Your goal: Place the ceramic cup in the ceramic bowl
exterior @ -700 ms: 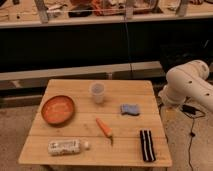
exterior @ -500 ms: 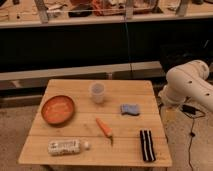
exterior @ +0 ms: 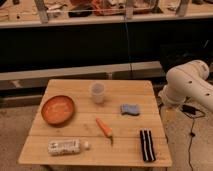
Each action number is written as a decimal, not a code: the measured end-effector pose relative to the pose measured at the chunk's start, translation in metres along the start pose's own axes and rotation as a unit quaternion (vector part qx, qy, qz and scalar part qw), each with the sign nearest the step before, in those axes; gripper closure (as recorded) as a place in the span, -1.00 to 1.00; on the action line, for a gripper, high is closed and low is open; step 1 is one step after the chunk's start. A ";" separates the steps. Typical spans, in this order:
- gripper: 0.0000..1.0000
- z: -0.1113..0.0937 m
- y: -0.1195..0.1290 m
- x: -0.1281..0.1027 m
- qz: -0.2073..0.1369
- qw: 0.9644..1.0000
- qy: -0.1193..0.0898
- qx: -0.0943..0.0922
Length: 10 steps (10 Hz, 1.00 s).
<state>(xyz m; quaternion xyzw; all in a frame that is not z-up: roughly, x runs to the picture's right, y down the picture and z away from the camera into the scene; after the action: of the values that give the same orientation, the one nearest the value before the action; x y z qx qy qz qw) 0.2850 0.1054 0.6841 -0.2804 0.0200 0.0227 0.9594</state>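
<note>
The ceramic cup (exterior: 98, 92), small and pale, stands upright on the wooden table (exterior: 75, 132) near its back middle. The ceramic bowl (exterior: 58, 110), orange-brown with a darker rim, sits at the table's left, apart from the cup, and nothing shows inside it. My white arm (exterior: 186, 86) hangs beside the table's right edge, well away from cup and bowl. The gripper itself does not show; it is hidden behind the arm's links or out of the picture.
A blue sponge (exterior: 130, 109) lies right of the cup. An orange carrot-like item (exterior: 104, 127) lies at the centre front. A black striped object (exterior: 146, 145) lies front right. A white bottle (exterior: 67, 146) lies on its side front left. A dark shelf unit stands behind the table.
</note>
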 end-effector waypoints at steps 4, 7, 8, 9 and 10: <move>-0.60 0.000 0.000 0.000 0.000 1.000 0.000 0.000; -0.60 0.000 0.000 0.000 0.000 1.000 0.000 0.000; -0.60 0.000 -0.001 0.000 0.000 1.000 0.001 0.002; -0.60 -0.001 -0.007 -0.003 -0.006 1.000 0.004 0.009; -0.60 -0.004 -0.020 -0.013 -0.016 1.000 0.004 0.021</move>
<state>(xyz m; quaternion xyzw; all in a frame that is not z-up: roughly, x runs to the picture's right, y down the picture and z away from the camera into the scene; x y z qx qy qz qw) 0.2734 0.0866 0.6922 -0.2610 0.0200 0.0056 0.9651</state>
